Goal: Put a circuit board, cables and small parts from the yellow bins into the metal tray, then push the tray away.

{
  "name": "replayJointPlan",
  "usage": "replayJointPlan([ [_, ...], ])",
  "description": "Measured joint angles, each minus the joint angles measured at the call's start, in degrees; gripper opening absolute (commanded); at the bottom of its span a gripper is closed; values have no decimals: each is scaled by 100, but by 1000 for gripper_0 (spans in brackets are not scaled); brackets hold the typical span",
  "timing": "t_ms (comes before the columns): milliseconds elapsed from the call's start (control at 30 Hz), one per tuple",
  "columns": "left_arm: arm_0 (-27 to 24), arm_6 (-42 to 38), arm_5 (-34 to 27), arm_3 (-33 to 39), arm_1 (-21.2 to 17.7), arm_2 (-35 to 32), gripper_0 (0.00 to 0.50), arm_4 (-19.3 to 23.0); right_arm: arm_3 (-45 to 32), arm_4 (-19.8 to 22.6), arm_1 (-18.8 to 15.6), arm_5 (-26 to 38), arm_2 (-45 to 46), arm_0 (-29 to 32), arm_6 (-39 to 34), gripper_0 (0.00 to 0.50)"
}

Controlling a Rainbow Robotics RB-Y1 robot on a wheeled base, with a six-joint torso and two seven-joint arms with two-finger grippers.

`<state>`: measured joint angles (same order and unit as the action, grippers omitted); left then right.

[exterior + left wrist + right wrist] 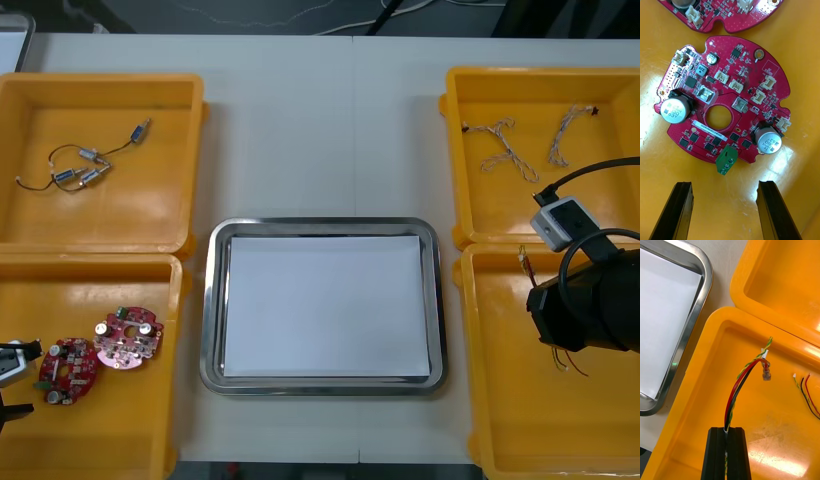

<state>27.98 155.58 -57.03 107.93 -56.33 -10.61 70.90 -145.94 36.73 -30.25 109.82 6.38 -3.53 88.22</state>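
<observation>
Cable (740, 381) is pinched by the right gripper (727, 429) over the near right bin (782, 435), running out past the fingertips (716, 438). Left gripper (725, 184) is held wide open over the near left bin (799, 48), a circuit board (724, 95) lying just beyond, green terminal (726, 164) pointed at the gap.

We see a light table (320, 130) carrying 4 yellow bins and 2 metal trays. Along its left side the far left bin (100, 80) and the near left bin (90, 262) sit edge to edge, and along its right side the far right bin (540, 73) and the near right bin (470, 350) do the same. One metal tray (322, 224), shiny at the rim and white inside, rests between the 2 near bins, just beside each without touching, with bare tabletop running beyond it to the far edge.
</observation>
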Motion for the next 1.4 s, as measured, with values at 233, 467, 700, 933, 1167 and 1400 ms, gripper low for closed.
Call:
replayJointPlan([
  [233,0,0,6,0,0,0,500,-14,0,0,0,0,0,0,0,0],
  [467,-9,0,19,0,0,104,500,-55,0,0,0,0,0,0,0,0],
  [700,-22,0,27,0,1,267,500,-101,0,0,0,0,0,0,0,0],
  [933,-116,0,27,0,1,284,500,-111,0,0,0,0,0,0,0,0],
  [1167,-242,0,28,0,1,284,495,-111,0,-1,0,0,0,0,0,0],
  [1400,-259,0,49,0,1,284,428,-114,0,-1,0,0,0,0,0,0],
])
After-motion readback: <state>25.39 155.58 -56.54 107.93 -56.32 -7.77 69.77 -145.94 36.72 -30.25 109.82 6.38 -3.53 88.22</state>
